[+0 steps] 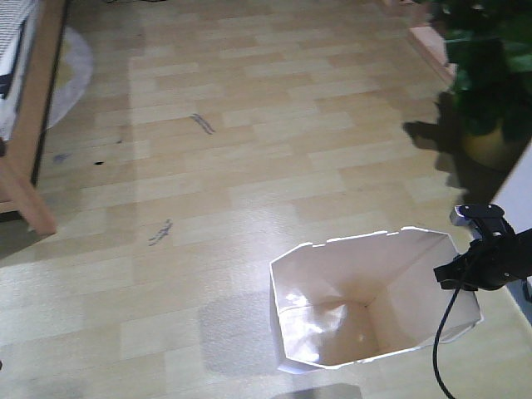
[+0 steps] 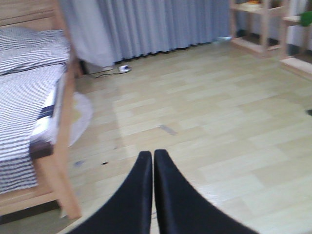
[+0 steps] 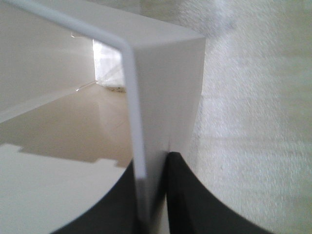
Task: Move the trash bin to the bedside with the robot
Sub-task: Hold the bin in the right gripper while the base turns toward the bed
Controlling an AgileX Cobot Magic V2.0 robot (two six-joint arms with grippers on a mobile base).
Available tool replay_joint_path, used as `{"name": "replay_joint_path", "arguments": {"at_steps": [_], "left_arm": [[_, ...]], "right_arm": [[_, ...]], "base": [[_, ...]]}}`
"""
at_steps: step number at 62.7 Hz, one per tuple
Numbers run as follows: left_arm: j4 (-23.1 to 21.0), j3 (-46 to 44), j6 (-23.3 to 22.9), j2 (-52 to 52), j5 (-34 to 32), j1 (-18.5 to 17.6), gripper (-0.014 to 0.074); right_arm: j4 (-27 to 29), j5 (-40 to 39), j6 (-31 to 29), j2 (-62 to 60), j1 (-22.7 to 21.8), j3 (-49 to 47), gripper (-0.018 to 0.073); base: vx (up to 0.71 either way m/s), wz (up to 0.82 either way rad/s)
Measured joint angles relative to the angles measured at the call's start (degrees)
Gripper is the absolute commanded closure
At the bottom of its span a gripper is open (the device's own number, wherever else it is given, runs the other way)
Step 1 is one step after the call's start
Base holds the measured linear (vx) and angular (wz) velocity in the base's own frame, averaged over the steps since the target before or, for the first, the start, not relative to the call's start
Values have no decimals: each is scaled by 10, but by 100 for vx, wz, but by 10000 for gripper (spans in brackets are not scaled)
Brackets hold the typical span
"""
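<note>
**Bin is clamped by the right arm; the bed is at 10 o'clock**

Front view: the trash bin is held up off the wood floor, low and right in frame, well apart from the bed. Your right gripper is clamped on the bin wall at the bin's 3 o'clock side, one finger inside and one outside, with the rim running down between them. Your left gripper hangs free, fingers pressed together on nothing, facing the open floor.

Step, as I read it: take the bin over with the base.
- The wall is thin and gripped on one side only, so expect the bin to swing or tip about the clamp.
- Drive slow, avoid sharp yaw, and lift no more than needed.
- The black cable hangs just beside the bin's right corner, so don't let it catch the rim.

Room:
- The floor is open from the bin toward 10–11 o'clock, with only scuff marks.
- The bed rail and post are the hard edge at 9–10 o'clock.
- A pale round thing lies on the floor just beside the rail. I can't tell what it is, so stop short of it.
- The potted plant sits at 1 o'clock near the arm, so turn away from it.
</note>
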Motion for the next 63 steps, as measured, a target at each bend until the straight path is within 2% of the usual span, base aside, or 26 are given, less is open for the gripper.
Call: {"name": "replay_joint_path", "arguments": {"at_steps": [24,63], "left_arm": [[0,0,0,0,0,0,602],[0,0,0,0,0,0,602]], "right_arm": [[0,15,0,0,1,0,565],[0,8,0,0,1,0,565]], "base": [[19,39],[29,9]]}}
